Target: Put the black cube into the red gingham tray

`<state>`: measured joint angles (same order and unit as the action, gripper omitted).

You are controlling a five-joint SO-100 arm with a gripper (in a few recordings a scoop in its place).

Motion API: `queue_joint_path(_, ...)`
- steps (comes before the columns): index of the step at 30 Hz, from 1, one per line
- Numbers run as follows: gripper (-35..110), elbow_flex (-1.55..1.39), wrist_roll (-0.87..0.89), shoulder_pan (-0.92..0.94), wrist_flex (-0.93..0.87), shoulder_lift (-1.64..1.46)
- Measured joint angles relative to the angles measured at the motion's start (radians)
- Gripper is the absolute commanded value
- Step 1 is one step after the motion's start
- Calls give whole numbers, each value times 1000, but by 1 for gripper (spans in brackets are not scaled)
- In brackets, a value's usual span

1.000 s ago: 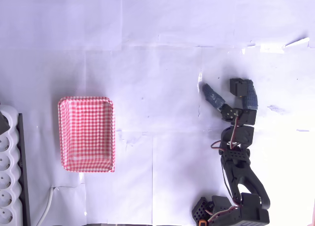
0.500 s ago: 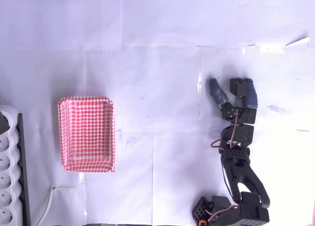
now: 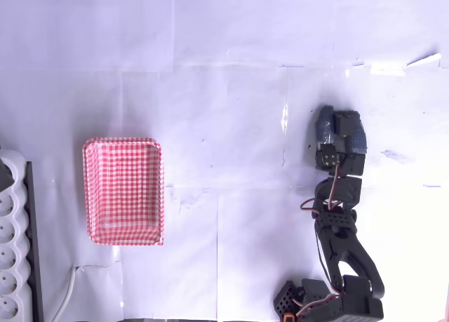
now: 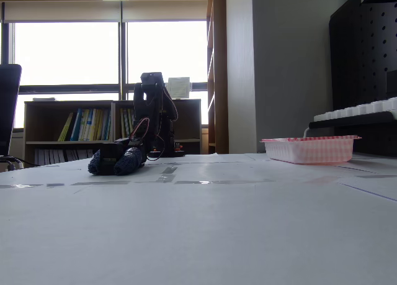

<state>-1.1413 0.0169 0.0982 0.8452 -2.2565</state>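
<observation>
The black cube (image 3: 343,121) sits on the white table at the right in the overhead view, squeezed between my gripper's (image 3: 340,123) two blue-wrapped fingers (image 3: 324,123). My gripper is shut on it, low at the table. In the fixed view the gripper (image 4: 114,161) lies on the table at the left with the dark cube (image 4: 110,156) between its padded fingers. The red gingham tray (image 3: 88,189) stands far to the left in the overhead view, with nothing in it; in the fixed view the tray (image 4: 308,149) is at the right.
A white power strip (image 3: 10,238) with a cable (image 3: 65,297) lies along the left edge beside the tray. The arm's black base (image 3: 330,301) stands at the bottom right. Bare white table stretches between gripper and tray.
The left finger has swung right, from wide open to pressed against the black cube. The arm and tray have stayed in place; the cube has been pushed slightly right.
</observation>
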Motion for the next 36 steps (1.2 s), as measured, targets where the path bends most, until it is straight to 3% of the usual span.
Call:
queue_joint_path(10, 0, -341, 57, -156, -1235, 387)
queue_joint_path(18, 0, -977, -173, -520, -2224, 440)
queue_joint_path(21, 0, -1181, -268, -678, -2505, 440)
queue_joint_path(28, 0, -1563, -353, -953, -2580, 201)
queue_joint_path(36, 1, -1623, -324, -1058, -2278, -112)
